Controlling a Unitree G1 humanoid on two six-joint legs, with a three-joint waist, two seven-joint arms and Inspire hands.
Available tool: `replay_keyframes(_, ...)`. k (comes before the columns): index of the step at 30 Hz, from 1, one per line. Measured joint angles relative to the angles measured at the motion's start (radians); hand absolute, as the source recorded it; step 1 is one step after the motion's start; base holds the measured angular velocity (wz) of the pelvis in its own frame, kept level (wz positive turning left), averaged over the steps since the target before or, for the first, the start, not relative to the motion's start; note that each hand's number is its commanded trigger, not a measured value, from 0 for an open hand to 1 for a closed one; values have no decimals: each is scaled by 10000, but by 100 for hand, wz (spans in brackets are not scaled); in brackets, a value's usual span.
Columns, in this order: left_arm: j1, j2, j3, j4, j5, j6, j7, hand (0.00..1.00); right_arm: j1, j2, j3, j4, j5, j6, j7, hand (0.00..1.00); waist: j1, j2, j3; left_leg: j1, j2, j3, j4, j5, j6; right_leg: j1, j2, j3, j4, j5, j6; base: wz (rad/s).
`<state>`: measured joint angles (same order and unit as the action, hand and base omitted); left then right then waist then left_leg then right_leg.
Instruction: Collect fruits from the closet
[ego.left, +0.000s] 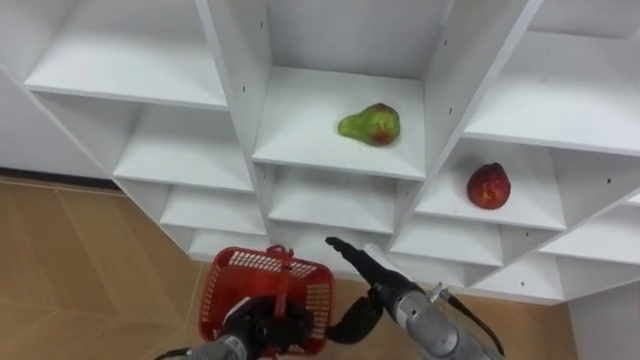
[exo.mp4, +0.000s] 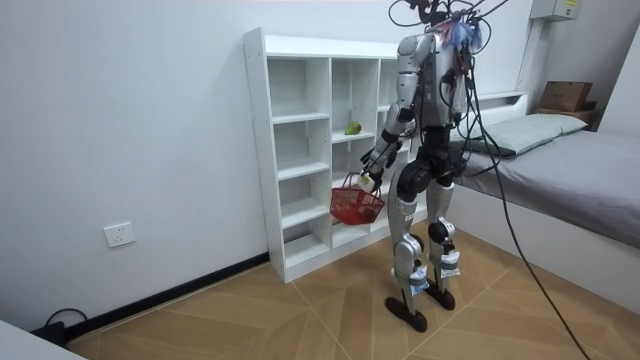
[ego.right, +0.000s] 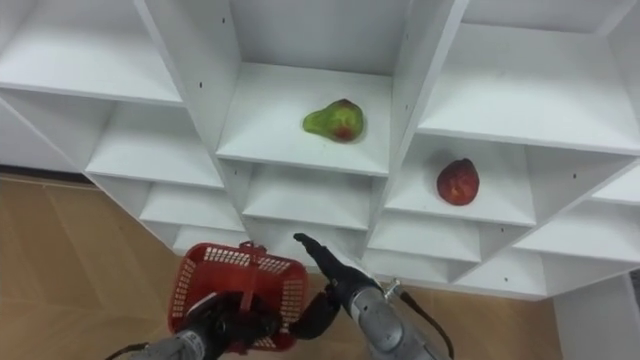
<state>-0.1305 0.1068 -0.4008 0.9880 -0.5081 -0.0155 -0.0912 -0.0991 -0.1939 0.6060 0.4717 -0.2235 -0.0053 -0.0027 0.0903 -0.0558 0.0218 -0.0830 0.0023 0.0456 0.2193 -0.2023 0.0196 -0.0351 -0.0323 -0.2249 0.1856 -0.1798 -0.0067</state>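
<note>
We start with the pear, green with a red blush. It lies on its side on a shelf in the middle column of the closet, above and ahead of the right hand's fingertips, with one more shelf board between them. A red fruit, a peach or an apple as far as we can tell, sits one level lower, in the column to the right of that hand. Neither is collected yet.

The right hand is raised toward the shelves, fingers straight and apart from the thumb, holding nothing. To its left and lower, the left hand is curled round the handle of the red basket, which hangs before the lowest shelves. From what we can see inside it, it holds no fruit.

We judge the step in hand to be the reach for the pear. To do it well, we would lift the hand clear of the shelf's front edge first. It should then go in level, midway between the two uprights. A pear on its side will likely roll if nudged, so we would bring the fingers behind its wide body rather than its narrow neck. The thumb should close in front, gently. Bringing the basket up under that hand beforehand would shorten the carry.
</note>
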Motion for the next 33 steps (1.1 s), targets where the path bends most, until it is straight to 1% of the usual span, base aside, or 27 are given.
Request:
replay_keyframes(1,4,1,121,-4,-128,0,54,100,4,-53,0,-222,-181,0,-63,0,4,-95,-5,38,1,0,-5,0,0,39,1,-1,-1,0,0,0)
replay_keyframes(2,9,2,170,-13,-128,0,98,100,5,-70,-1,-313,-228,4,-95,0,9,-137,-5,60,1,-1,-6,0,0,66,1,-5,-4,0,0,0)
replay_keyframes(4,20,27,325,32,-116,-4,313,100,24,-153,-5,-680,-299,22,-108,0,7,-289,-34,132,-3,31,0,0,0,151,-2,-29,-4,0,0,0)
replay_keyframes(6,33,16,479,193,-100,-4,447,100,30,-142,2,-872,-397,66,-125,0,15,-381,-35,246,-4,60,-6,-1,0,246,-1,35,0,0,0,-2)
replay_keyframes(7,98,47,632,207,-80,-4,451,100,44,-191,-1,-1240,-606,211,-79,0,13,-438,-54,249,-5,65,-4,-1,1,248,-2,37,2,0,0,-4)
replay_keyframes(8,135,48,724,285,-70,-4,489,100,19,-289,-12,-1735,-653,312,-72,0,-6,-490,-55,241,-6,38,-2,0,0,247,-3,30,4,0,0,-4)
replay_keyframes(9,137,49,731,375,-104,-3,537,100,-14,-344,-10,-1946,-666,313,-83,0,1,-523,-64,247,-6,35,9,0,0,254,-1,36,6,0,0,0)
replay_keyframes(10,147,45,740,572,-113,10,661,100,-27,-462,-8,-2370,-698,314,-126,0,10,-591,-106,262,-7,10,29,0,0,288,3,29,4,0,0,9)
replay_keyframes(11,185,48,741,631,-114,25,761,100,-27,-558,-15,-2707,-825,316,-205,0,8,-677,-112,311,-14,-60,39,3,-5,370,5,24,2,0,0,12)
replay_keyframes(12,199,47,742,632,-113,33,824,100,-29,-621,-15,-2860,-884,325,-224,0,9,-731,-104,353,-14,-77,38,5,-9,414,6,27,4,-1,-1,11)
replay_keyframes(14,212,16,849,632,-107,73,897,100,-66,-875,-26,-3534,-1020,512,-226,0,213,-906,-98,438,-12,-97,60,7,-11,522,13,23,-4,-1,-1,2)
replay_keyframes(15,210,16,854,631,-107,74,919,100,-78,-914,-61,-3680,-1037,517,-229,0,237,-955,-105,448,-13,-109,72,6,-12,543,13,22,-3,-1,-1,5)
replay_keyframes(16,209,23,882,630,-108,72,1015,100,-181,-932,-109,-3877,-1082,514,-276,0,257,-1052,-106,438,-18,-155,116,6,-11,566,15,14,0,-1,-1,7)
replay_keyframes(17,205,34,1043,628,-99,74,1056,100,-361,-936,-175,-3970,-1150,510,-293,0,253,-1151,-80,398,-19,-190,168,5,-13,573,21,3,-1,0,-2,7)
replay_keyframes(19,205,39,1228,630,-113,80,1114,100,-608,-921,-392,-4020,-1171,509,-307,0,261,-1272,-78,342,-24,-256,202,3,-16,575,28,-29,2,2,-5,10)
replay_keyframes(22,117,75,1245,628,-107,78,1222,100,-1317,-909,-670,-3997,-729,521,-328,0,250,-1329,-55,225,-32,-302,255,0,-16,551,3,-245,15,21,-27,10)
replay_keyframes(24,110,147,1251,630,-101,78,1215,100,-1683,-909,-857,-3999,-417,506,-453,0,281,-1340,-53,224,-33,-329,261,1,-17,573,6,-280,14,20,-27,8)
replay_keyframes(26,111,232,1298,629,-35,85,1217,100,-1983,-909,-1046,-4018,-27,503,-728,0,333,-1417,-33,220,-32,-366,252,5,-22,574,16,-277,6,20,-27,5)
replay_keyframes(28,127,280,1443,629,-20,105,1217,100,-2015,-924,-1266,-4062,117,503,-861,0,334,-1470,-6,197,-48,-478,368,13,-29,612,6,-312,5,20,-27,15)
replay_keyframes(31,137,274,1519,633,-93,113,1221,100,-2036,-996,-1600,-4061,405,506,-1066,0,328,-1520,4,238,-82,-563,374,14,-25,682,-8,-238,-6,20,-26,13)
replay_keyframes(33,139,265,1535,665,-69,125,1217,100,-2090,-1059,-1744,-4059,447,506,-1158,0,384,-1557,0,265,-90,-564,361,14,-24,708,-18,-246,-6,19,-25,3)
